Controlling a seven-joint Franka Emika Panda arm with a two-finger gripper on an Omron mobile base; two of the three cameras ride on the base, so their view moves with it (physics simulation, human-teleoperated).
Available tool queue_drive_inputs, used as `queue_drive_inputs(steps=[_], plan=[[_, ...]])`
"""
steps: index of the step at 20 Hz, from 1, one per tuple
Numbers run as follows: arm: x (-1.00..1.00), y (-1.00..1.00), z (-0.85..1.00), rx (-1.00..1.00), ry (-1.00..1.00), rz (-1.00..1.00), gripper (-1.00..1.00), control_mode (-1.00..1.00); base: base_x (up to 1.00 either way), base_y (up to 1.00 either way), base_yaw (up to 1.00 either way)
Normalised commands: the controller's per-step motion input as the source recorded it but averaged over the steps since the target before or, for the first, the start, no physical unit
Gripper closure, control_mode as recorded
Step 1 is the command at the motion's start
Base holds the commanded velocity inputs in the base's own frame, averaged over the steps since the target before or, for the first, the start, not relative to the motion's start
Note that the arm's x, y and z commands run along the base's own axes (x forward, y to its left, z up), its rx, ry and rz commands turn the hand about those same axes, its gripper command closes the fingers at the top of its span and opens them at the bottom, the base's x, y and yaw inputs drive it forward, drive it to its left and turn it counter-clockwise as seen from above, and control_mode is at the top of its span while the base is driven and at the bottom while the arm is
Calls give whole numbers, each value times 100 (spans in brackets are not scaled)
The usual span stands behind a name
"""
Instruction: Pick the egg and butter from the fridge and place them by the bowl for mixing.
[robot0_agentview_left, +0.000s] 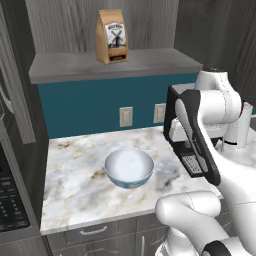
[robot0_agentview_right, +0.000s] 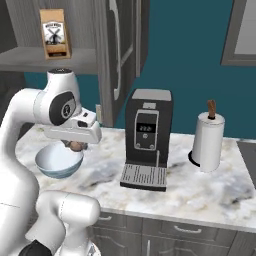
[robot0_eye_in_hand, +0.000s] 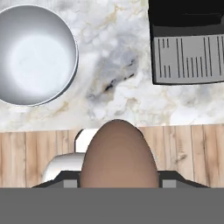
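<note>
hand view: the egg (robot0_eye_in_hand: 119, 154) sits nearest, large and brown, grasped between the gripper (robot0_eye_in_hand: 118, 183) fingers. beyond it lies the marble desk (robot0_eye_in_hand: 118, 74), with the bowl (robot0_eye_in_hand: 33, 53) at upper left and the coffee machine's drip tray (robot0_eye_in_hand: 188, 57) at upper right; the egg is above the desk edge, between them.

right base view: the egg (robot0_agentview_right: 75, 145) hangs under the hand, off to the bowl's (robot0_agentview_right: 58, 161) side. coffee machine (robot0_agentview_right: 147, 137) to the right, paper towel roll (robot0_agentview_right: 207, 140) further right.

left base view: the bowl (robot0_agentview_left: 129, 167) stands mid-desk; a bag (robot0_agentview_left: 111, 36) on the shelf above.
</note>
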Motion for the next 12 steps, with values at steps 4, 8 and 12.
queue_drive_inputs(steps=[4,8,12], plan=[[100,-5,-68,0,0,0,100,-100,0,0,0],[99,-2,-88,1,0,1,100,-100,0,0,0],[71,-15,-86,1,0,11,100,-100,0,0,0]])
